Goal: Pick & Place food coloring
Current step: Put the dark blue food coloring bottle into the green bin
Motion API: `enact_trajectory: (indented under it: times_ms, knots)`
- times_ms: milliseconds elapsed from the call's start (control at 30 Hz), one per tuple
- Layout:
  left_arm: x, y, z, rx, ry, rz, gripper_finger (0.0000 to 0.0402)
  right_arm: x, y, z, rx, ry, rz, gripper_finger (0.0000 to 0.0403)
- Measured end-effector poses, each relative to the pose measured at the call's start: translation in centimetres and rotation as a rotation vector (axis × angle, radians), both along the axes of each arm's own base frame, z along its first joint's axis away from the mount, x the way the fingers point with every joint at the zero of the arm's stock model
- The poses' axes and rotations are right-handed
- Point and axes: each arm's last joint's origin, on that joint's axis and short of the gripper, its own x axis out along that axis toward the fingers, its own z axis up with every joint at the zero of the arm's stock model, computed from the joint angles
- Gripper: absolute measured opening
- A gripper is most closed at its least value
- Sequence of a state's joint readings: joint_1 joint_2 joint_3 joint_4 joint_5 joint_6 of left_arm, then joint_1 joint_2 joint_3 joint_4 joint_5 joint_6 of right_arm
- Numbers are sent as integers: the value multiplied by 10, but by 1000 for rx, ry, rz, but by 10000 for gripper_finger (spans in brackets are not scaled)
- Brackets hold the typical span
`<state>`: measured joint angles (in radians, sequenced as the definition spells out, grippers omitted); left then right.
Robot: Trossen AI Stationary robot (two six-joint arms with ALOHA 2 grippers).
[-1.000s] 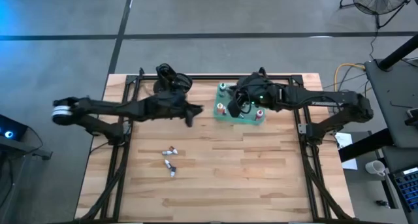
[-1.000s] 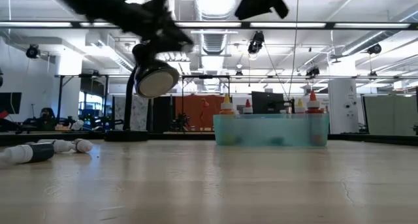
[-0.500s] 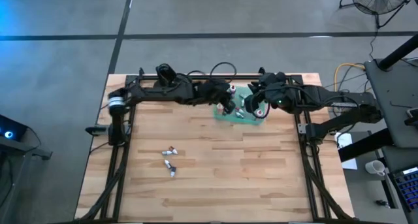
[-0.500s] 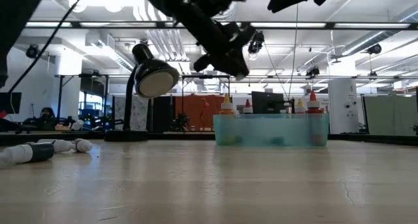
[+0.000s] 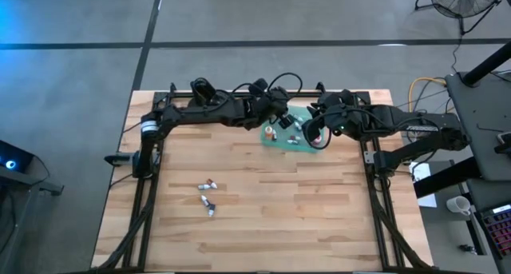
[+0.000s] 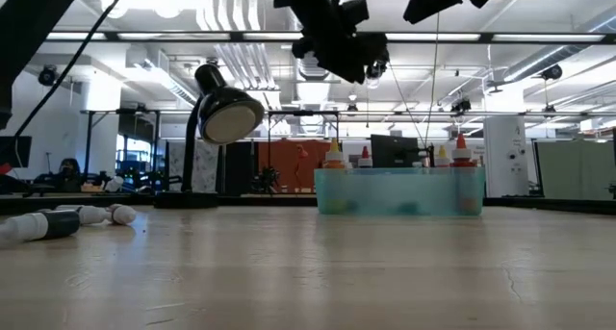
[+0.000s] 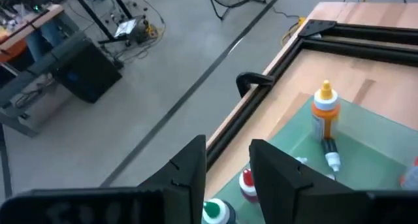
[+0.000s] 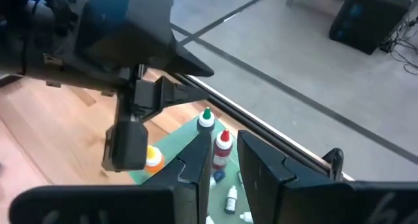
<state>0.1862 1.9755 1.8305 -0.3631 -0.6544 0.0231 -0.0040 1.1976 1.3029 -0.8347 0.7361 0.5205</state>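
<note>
Left gripper has swung over the bin, lamp behind.

The teal-green rectangular bin sits at the far middle of the wooden surface, with small capped food coloring bottles standing and lying in it. More tiny bottles lie well apart, nearer and to its left.
</note>
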Motion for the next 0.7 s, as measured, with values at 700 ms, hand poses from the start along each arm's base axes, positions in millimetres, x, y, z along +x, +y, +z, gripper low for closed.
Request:
enact_trajectory:
  times_ms: [700]
  knots:
    - [-79, -86, 30, -145, 413, -197, 92, 19, 12, -20, 216, 100, 344, 68]
